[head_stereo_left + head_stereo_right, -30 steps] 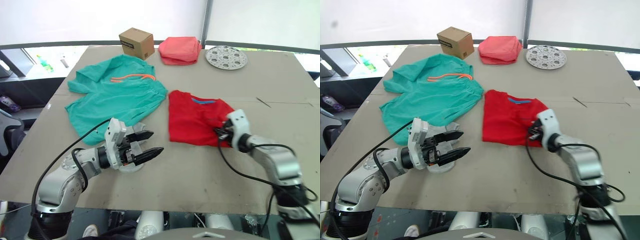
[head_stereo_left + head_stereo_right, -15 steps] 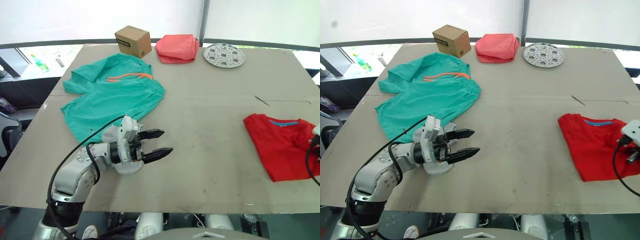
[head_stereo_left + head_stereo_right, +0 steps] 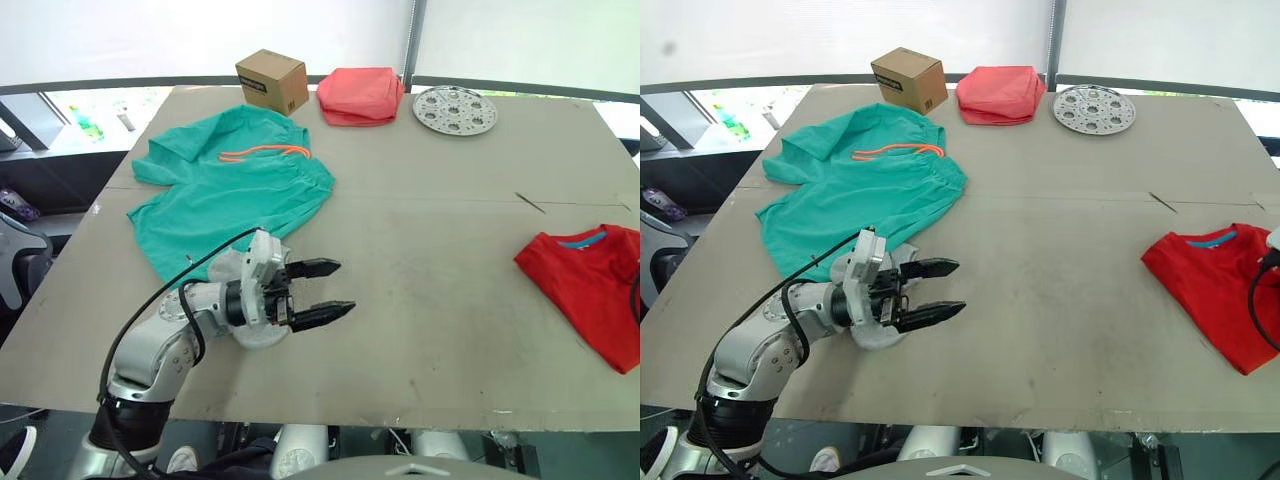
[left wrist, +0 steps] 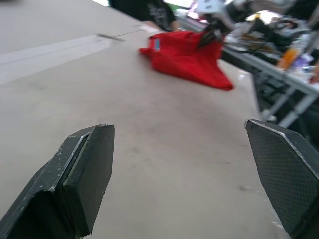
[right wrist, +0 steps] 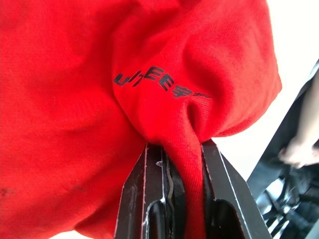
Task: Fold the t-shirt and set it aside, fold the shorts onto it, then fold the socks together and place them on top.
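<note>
The folded red t-shirt (image 3: pixel 1212 285) lies at the table's far right edge, and my right gripper (image 5: pixel 174 167) is shut on a bunched fold of it. The teal shorts (image 3: pixel 235 190) with the orange drawstring are spread flat at the back left. My left gripper (image 3: pixel 343 287) hovers open and empty just above the table, in front of the shorts and pointing right toward the t-shirt (image 4: pixel 187 55). Light grey socks (image 3: pixel 252 334) lie under that gripper's wrist, mostly hidden by it.
Along the far edge stand a cardboard box (image 3: pixel 272 82), a folded salmon-pink cloth (image 3: pixel 360 95) and a round perforated metal disc (image 3: pixel 455 108). Bare tabletop (image 3: pixel 440 270) stretches between my left gripper and the t-shirt.
My right gripper has dragged the t-shirt from the table's middle out to the right edge. The left gripper stays open and has edged slightly to the right.
</note>
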Controlling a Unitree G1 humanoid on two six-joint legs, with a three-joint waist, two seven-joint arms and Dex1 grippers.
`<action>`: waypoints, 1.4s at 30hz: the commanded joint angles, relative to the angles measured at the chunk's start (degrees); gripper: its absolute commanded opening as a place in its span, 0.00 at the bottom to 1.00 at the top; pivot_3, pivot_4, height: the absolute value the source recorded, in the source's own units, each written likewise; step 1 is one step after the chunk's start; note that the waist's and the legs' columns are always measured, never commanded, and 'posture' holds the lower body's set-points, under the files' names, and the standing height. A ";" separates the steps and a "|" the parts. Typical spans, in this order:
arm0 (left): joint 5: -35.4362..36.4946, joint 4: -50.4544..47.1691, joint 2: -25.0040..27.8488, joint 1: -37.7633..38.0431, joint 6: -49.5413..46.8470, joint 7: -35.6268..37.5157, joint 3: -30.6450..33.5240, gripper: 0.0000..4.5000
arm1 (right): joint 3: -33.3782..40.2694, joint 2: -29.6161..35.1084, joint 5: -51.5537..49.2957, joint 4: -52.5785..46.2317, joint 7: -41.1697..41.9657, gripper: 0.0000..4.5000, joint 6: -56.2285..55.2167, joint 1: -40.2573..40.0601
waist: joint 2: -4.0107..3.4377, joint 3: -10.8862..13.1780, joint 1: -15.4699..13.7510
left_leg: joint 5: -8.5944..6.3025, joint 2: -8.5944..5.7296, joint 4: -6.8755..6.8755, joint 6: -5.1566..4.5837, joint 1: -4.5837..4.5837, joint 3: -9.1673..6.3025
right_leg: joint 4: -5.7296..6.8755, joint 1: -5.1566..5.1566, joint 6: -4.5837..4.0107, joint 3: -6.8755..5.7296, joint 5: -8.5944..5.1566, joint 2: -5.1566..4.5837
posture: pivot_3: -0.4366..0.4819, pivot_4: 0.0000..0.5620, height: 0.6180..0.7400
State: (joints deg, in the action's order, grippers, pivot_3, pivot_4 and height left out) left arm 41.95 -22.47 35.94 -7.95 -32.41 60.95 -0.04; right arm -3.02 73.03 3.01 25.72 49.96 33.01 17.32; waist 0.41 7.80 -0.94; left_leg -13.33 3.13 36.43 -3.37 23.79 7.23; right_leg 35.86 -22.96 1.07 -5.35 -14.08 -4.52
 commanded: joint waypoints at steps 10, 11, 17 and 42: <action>-0.06 -1.41 -0.10 -2.43 1.21 2.61 -2.40 1.00 | 11.77 -7.11 -2.66 -2.25 -11.17 0.01 12.57 1.39 | -0.13 -0.03 0.30 | 0.02 0.11 0.19 0.04 -0.13 -0.02 | 0.06 0.18 0.26 0.12 0.00 0.38 | 0.48 0.27 1.00; -0.12 -0.79 -0.30 -2.90 1.35 2.64 -2.39 1.00 | 11.59 -6.93 -2.53 -2.00 -11.16 0.01 12.37 1.78 | -0.17 -0.04 0.27 | 0.02 0.10 0.20 0.04 -0.12 -0.01 | 0.06 0.17 0.21 0.15 0.03 0.37 | 0.48 0.27 1.00; -0.66 0.69 -0.57 -4.41 2.08 3.18 -2.66 1.00 | 10.98 -4.43 -2.91 -3.62 -7.23 0.36 12.02 0.10 | -0.18 -0.04 0.19 | 0.03 0.09 0.21 0.04 -0.11 -0.03 | 0.07 0.18 0.11 0.14 0.10 0.41 | 0.48 0.27 1.00; -0.44 4.31 -6.26 -3.70 2.18 -4.35 0.64 1.00 | 30.89 -46.40 -21.56 -53.37 -21.64 0.17 17.18 -6.48 | -0.07 -0.16 0.35 | 0.00 0.10 0.58 -0.01 -0.01 -0.39 | 0.19 0.26 0.32 0.13 0.18 0.51 | 0.48 0.27 1.00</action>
State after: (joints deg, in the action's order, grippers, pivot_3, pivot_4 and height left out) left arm 40.68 -17.99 30.03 -12.27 -30.75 58.60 -1.72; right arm 28.77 27.98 -15.57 -22.12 29.47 53.81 9.92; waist 0.33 7.65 -0.59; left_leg -13.32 3.26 36.98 -3.37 23.77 6.84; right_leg 36.08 -22.71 1.39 -5.20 -13.90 -4.00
